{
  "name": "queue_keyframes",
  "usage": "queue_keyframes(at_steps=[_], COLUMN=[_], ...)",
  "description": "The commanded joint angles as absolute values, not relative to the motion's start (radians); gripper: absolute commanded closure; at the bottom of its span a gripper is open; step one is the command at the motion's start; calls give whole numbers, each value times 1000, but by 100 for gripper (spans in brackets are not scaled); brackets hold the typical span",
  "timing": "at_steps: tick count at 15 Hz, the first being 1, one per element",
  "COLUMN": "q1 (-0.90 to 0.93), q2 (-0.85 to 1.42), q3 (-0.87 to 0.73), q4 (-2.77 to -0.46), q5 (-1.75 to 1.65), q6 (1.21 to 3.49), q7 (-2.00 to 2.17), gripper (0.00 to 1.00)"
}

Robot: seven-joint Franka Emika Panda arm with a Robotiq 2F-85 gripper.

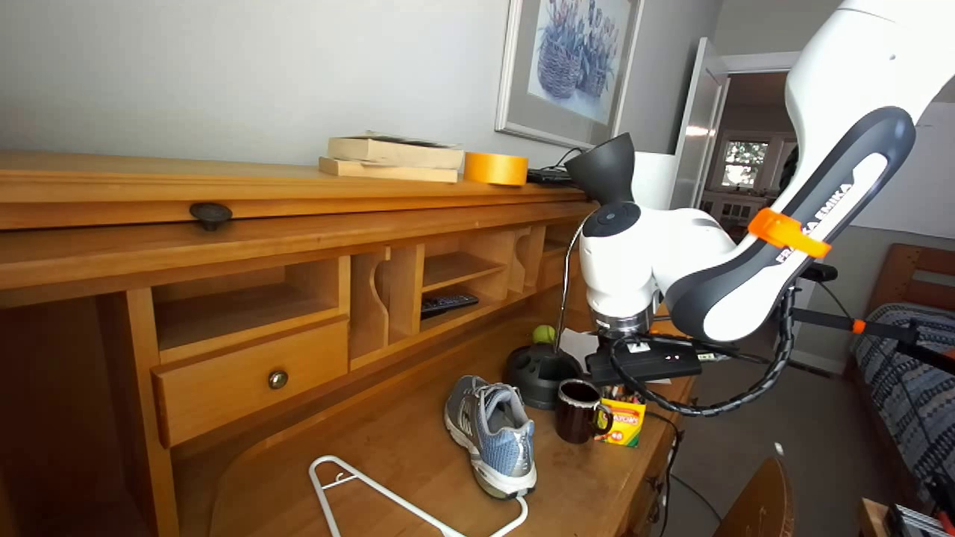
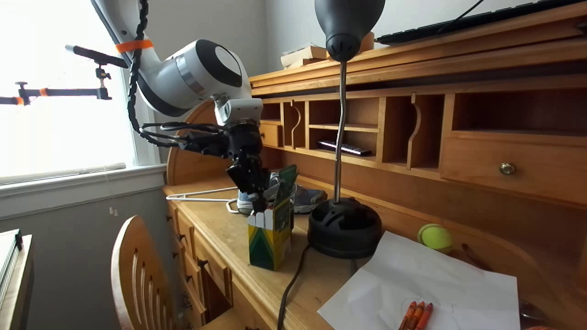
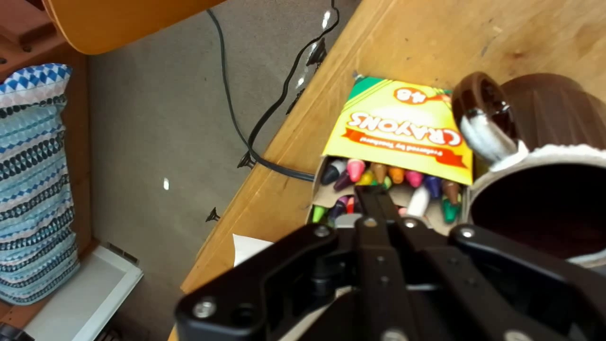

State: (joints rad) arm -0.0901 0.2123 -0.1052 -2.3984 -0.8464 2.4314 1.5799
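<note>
My gripper (image 3: 377,192) points down into the open top of a yellow and green crayon box (image 3: 402,125). Its two black fingers meet at the tips, and I see nothing between them. Several colored crayons (image 3: 414,178) stand in the box around the fingertips. Whether the tips touch a crayon is unclear. In an exterior view the fingertips (image 2: 260,204) are at the box's (image 2: 263,247) opening, with the green lid flap raised behind them. A dark brown mug (image 3: 544,109) stands right beside the box, its handle against it. The box (image 1: 621,426) and mug (image 1: 578,410) also show in an exterior view.
A grey-blue shoe (image 1: 496,436) and white hanger (image 1: 388,492) lie on the wooden desk. A black lamp base (image 2: 344,229) stands close to the box. White paper (image 2: 426,275) holds three orange-red crayons (image 2: 416,316). A tennis ball (image 2: 434,237) sits behind. A chair (image 2: 137,270) is at the desk's front.
</note>
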Motion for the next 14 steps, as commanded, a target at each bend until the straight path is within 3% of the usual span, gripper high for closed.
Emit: queue_keyframes(at_steps=[1,14], q1=[-75,-40], q2=[212,139], q3=[-116,-101], q4=[-2387,-2401], q5=[-820,-783], q6=[2441,2415], q7=[1568,1541], gripper=[100,100])
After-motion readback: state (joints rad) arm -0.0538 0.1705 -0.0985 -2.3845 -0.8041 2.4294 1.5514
